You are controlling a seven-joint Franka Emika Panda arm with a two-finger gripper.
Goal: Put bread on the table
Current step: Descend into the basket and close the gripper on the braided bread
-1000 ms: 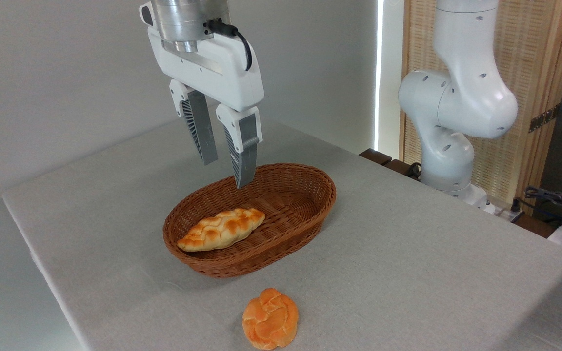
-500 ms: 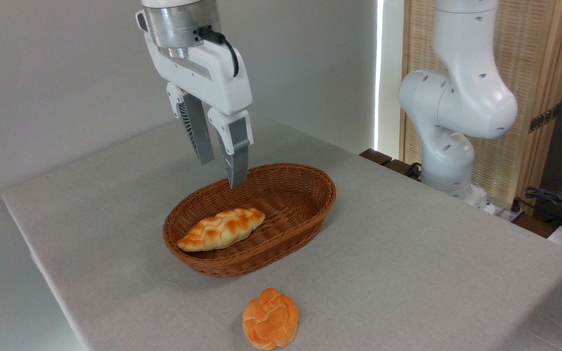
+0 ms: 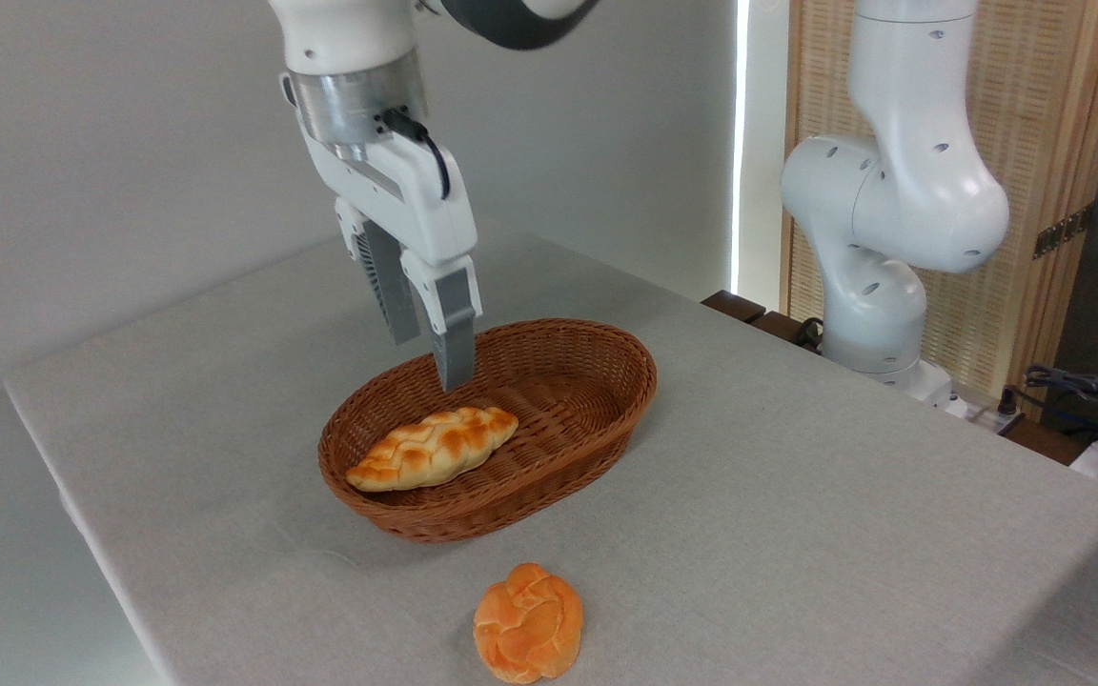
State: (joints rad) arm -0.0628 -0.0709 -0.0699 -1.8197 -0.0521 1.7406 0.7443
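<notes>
The bread (image 3: 433, 447), a braided pale golden loaf with toasted patches and pointed ends, lies in the left half of a brown wicker basket (image 3: 606, 400). The basket stands on the table (image 3: 797, 495), which is covered in light grey cloth. My gripper (image 3: 429, 362) hangs open just above the basket's back rim, over the loaf's right end and apart from it. Nothing is between its grey fingers (image 3: 455, 343).
A round orange knotted bun (image 3: 527, 622) lies on the cloth in front of the basket, near the front edge. The arm's white base (image 3: 883, 238) stands beyond the table's right side, with cables (image 3: 1083, 391) further right. A wall runs behind the table.
The gripper has come down and turned, its fingertips now lower and close over the basket's back rim. Bread, basket and bun have not moved.
</notes>
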